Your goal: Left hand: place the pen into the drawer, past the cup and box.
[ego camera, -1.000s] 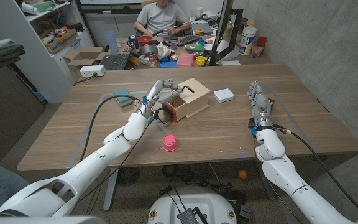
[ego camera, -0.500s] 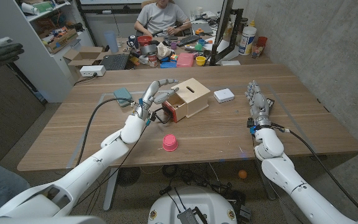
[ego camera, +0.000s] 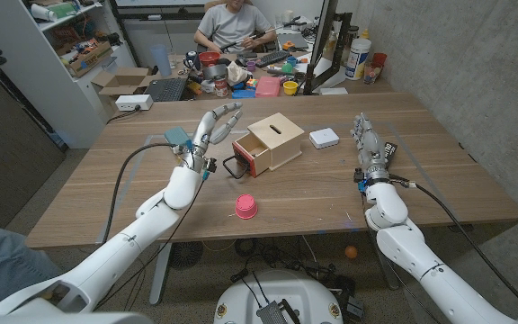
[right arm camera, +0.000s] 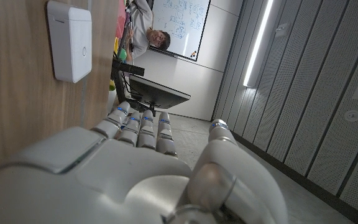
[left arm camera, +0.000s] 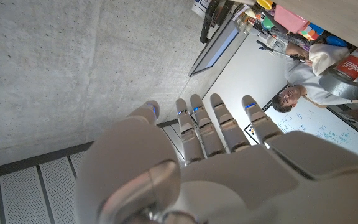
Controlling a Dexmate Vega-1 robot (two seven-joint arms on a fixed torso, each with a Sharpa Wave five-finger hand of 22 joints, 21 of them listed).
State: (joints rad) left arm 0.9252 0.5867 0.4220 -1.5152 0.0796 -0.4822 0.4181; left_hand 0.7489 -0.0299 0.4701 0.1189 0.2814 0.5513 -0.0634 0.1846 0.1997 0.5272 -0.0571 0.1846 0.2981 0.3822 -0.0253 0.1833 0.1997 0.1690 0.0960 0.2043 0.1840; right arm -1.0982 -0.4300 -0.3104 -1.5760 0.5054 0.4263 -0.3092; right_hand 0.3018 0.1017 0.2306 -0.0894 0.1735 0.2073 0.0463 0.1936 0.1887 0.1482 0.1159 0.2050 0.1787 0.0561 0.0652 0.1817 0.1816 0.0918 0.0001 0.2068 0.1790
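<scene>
A small wooden box [ego camera: 281,135] stands mid-table with its red-fronted drawer [ego camera: 248,153] pulled out toward my left side; the drawer's inside is dark and I cannot make out its contents. My left hand [ego camera: 209,130] is raised just left of the drawer with fingers spread and nothing in it. The left wrist view shows the same hand [left arm camera: 191,168] with its fingers stretched out. A pink cup [ego camera: 245,206] lies near the front edge, in front of the drawer. My right hand [ego camera: 370,148] is held above the table at the right, fingers extended [right arm camera: 135,168], holding nothing.
A white box [ego camera: 324,138] sits right of the wooden box, also in the right wrist view [right arm camera: 70,40]. A teal object [ego camera: 178,137] lies behind my left hand. A black loop [ego camera: 232,167] lies by the drawer front. A person [ego camera: 232,22] sits beyond the table [ego camera: 106,189].
My left hand has drawn back from the drawer opening to the left and risen, its fingers spreading. The right hand has barely moved.
</scene>
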